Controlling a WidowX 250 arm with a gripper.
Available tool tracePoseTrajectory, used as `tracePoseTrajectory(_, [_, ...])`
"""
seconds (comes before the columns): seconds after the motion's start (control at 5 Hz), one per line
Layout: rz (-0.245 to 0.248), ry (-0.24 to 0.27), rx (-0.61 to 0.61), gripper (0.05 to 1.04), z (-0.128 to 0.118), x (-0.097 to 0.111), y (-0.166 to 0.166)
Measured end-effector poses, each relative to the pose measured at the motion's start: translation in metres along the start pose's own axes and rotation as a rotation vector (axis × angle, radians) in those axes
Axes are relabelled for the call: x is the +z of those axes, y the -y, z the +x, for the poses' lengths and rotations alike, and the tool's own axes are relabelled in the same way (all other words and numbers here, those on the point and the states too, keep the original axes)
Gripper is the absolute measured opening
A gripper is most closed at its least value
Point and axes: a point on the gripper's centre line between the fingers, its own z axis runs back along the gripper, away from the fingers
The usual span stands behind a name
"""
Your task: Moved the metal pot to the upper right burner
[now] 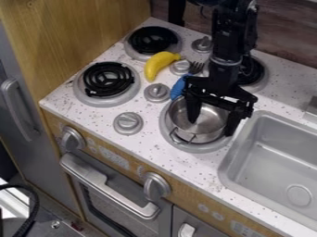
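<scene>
The pot (212,126) right of centre was smooth, shiny metal. Around it the countertop (155,150) looked smooth and speckled, with a low sheen. The side panel (74,28) at upper left showed wood grain. The banana (158,64) above centre looked like smooth plastic; the sink (272,162) at lower right had a smooth, satin grey finish.

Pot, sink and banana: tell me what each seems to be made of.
The pot looks like thin stainless steel with a satin shine: its inside shows soft metallic highlights. The sink is an even, matte gray with rounded edges, probably molded plastic, though painted metal is possible. The banana is smooth, uniform yellow, likely toy plastic, but its look leaves that open.
</scene>
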Motion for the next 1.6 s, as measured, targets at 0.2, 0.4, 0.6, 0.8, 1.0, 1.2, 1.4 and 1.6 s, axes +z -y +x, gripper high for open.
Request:
tracePoseTrajectory(0.2, [0.008,-0.041,0.0,1.001,-0.005,-0.013,-0.001])
tracePoseTrajectory(0.4, [-0.012,-0.042,-0.003,1.001,0.001,-0.015,0.006])
tracePoseTrajectory(0.6, [-0.018,-0.04,-0.022,1.001,0.01,-0.01,0.011])
tracePoseTrajectory(0.8, [-0.023,-0.042,-0.029,1.001,0.02,-0.02,0.02])
tracePoseTrajectory(1.0, [-0.016,-0.004,-0.021,1.001,0.031,-0.027,0.021])
tracePoseTrajectory(1.2, [0.008,-0.01,-0.007,0.952,0.04,-0.035,0.014])
tracePoseTrajectory(1.4, [-0.02,-0.02,0.048,0.709,0.041,-0.047,0.013])
tracePoseTrajectory(1.6, [-0.019,-0.003,0.039,0.388,0.041,-0.052,0.009])
